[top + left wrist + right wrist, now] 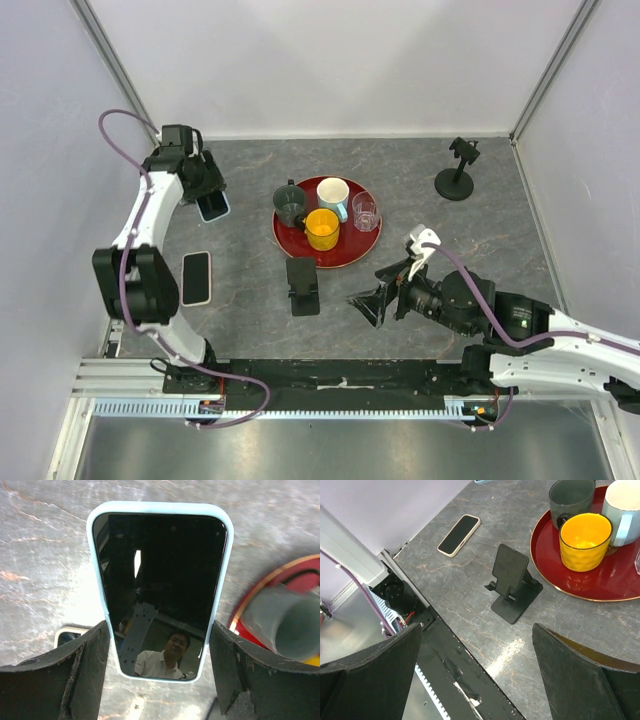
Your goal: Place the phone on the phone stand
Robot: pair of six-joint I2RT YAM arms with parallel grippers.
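- Fingers (75,675) of your left hand (159,630) fill the bottom of the left wrist view. They are clamped against both long edges of the phone (160,580) near its lower end. A pale blue case (160,507) rims the glass. The phone is off the desk (45,555).
- My judgement on handling: the phone is light and rigid, its glass front is fragile, and the case edges are grippy. Hold it by the sides, never by the screen.
- Top view: the phone is at 9 o'clock of the red tray (352,252). The phone stand (302,287) stands at the tray's 6 o'clock and a second phone (196,277) lies at 8 o'clock.
- Right wrist view: your right hand (476,627) hangs released and empty, with the stand ahead at 12 o'clock.
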